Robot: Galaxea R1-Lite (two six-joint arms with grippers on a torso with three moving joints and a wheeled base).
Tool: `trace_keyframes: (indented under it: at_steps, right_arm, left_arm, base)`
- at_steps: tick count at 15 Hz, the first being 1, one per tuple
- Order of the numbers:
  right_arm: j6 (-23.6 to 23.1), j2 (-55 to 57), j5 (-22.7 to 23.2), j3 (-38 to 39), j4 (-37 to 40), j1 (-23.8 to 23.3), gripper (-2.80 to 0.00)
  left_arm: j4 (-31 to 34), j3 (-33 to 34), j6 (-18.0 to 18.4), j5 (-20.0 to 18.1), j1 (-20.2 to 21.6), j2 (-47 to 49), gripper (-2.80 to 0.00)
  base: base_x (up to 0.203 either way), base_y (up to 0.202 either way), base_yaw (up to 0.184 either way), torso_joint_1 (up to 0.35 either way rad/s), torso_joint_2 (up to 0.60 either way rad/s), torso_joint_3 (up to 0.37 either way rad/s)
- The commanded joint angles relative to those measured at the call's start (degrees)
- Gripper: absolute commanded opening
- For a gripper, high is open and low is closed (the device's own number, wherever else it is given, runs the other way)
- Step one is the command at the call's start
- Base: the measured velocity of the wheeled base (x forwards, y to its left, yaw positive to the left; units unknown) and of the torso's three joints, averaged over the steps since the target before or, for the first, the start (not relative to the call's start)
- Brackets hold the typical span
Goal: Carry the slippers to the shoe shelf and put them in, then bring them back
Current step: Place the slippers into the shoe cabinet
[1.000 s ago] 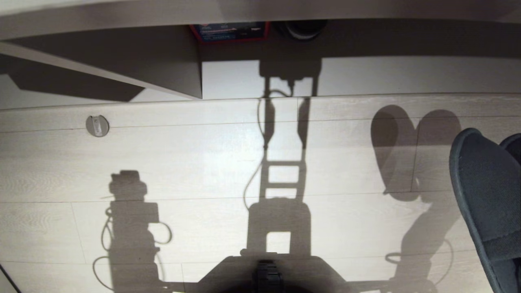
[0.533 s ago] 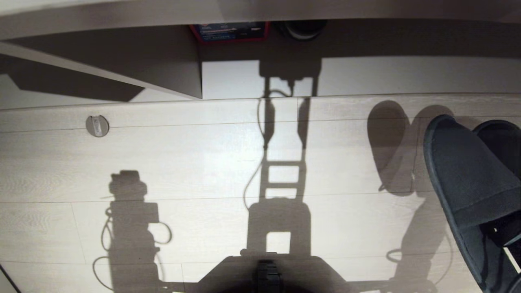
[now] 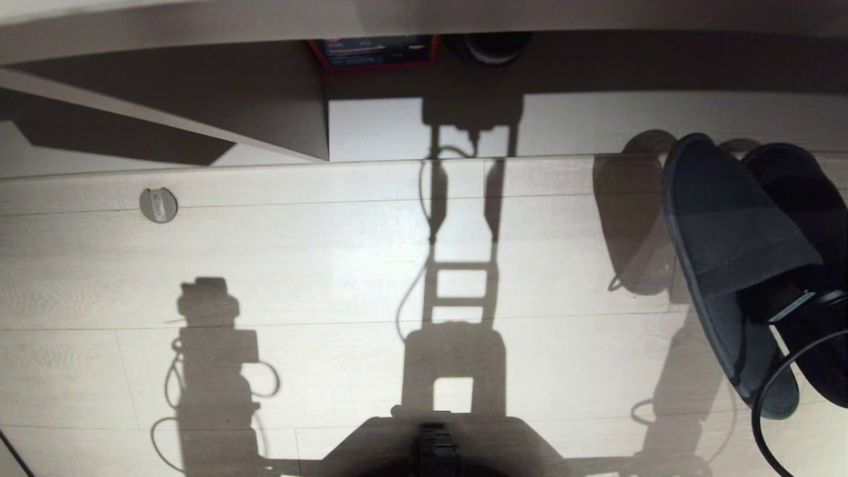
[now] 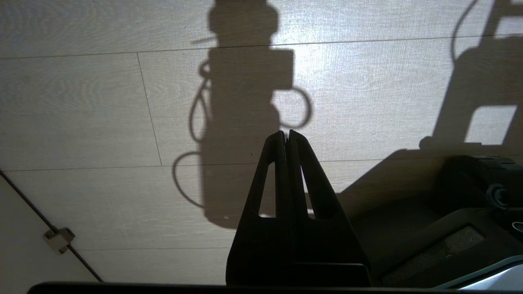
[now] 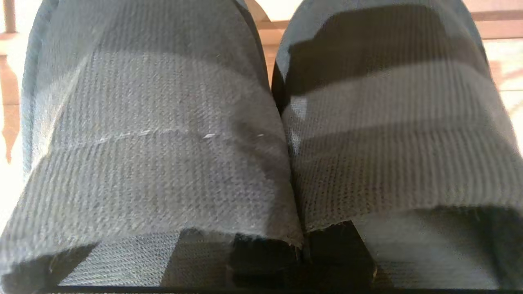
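Hanging off the floor at the right edge of the head view, the pair of dark charcoal, soft fabric, closed-toe slippers (image 3: 735,252) is riding side by side, toes pointing toward the furniture ahead. In the right wrist view the two woven uppers are pressing against each other along their inner edges, and the black fingers (image 5: 261,261) are reaching in beneath the uppers at that seam. The right gripper (image 3: 792,308) is clamping the two slippers together there, its jaws nearly closed on the thin fabric between them; gripping at the shared inner edges is probably what lets one arm carry both at once. A black cable (image 3: 768,391) is looping from the wrist below the heels.

Ahead, the low shoe shelf of pale grey-beige laminate (image 3: 278,136) with its darker slanted divider is standing at the far side of the pale wood-plank floor (image 3: 331,265), near the slippers' toes but not yet reached. A red-edged blue box (image 3: 374,52) and a dark shoe with a pale sole (image 3: 491,48) are sitting deep in the recess. The carry toward the shelf seems to be under way, with insertion still to come.

The left gripper (image 4: 287,136) is parked over the floor, fingertips pressed together and holding nothing.
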Motion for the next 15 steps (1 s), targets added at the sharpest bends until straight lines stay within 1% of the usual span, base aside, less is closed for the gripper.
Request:
trace_keyframes:
  at_steps: [1, 2, 4, 8, 12, 14, 15]
  right_arm:
    - [0.0, 2.1, 0.0, -1.1, -0.5, 0.0, -2.80]
    - [0.0, 2.6, 0.0, -2.4, -0.5, 0.0, -2.80]
    - [-0.1, 4.1, 0.0, -7.3, -0.7, 0.0, -2.80]
    - [-0.7, 6.4, 0.6, -11.6, -1.5, 0.0, -2.80]
    - [-1.4, 9.6, 1.0, -18.0, -1.7, -0.1, -2.80]
    - [-1.5, 10.3, 1.0, -19.3, -1.7, -0.1, -2.80]
    - [-1.7, 11.4, 1.0, -22.0, -1.7, -0.1, -2.80]
  left_arm:
    - [0.0, 0.0, 0.0, 0.0, 0.0, 0.0, -2.80]
    - [0.0, 0.0, 0.0, 0.0, 0.0, 0.1, -2.80]
    - [0.0, 0.0, 0.0, 0.0, 0.0, 0.0, -2.80]
    - [0.0, 0.0, 0.0, 0.0, 0.0, 0.0, -2.80]
    - [0.0, 0.0, 0.0, 0.0, 0.0, 0.0, -2.80]
    - [0.0, 0.0, 0.0, 0.0, 0.0, 0.0, -2.80]
    - [0.0, 0.0, 0.0, 0.0, 0.0, 0.0, -2.80]
  base:
    - [0.000, 0.000, 0.000, 0.000, 0.00, 0.000]
    - [0.000, 0.000, 0.000, 0.000, 0.00, 0.000]
    - [0.000, 0.000, 0.000, 0.000, 0.00, 0.000]
    - [0.000, 0.000, 0.000, 0.000, 0.00, 0.000]
    - [0.000, 0.000, 0.000, 0.000, 0.00, 0.000]
    - [0.000, 0.000, 0.000, 0.000, 0.00, 0.000]
    - [0.000, 0.000, 0.000, 0.000, 0.00, 0.000]
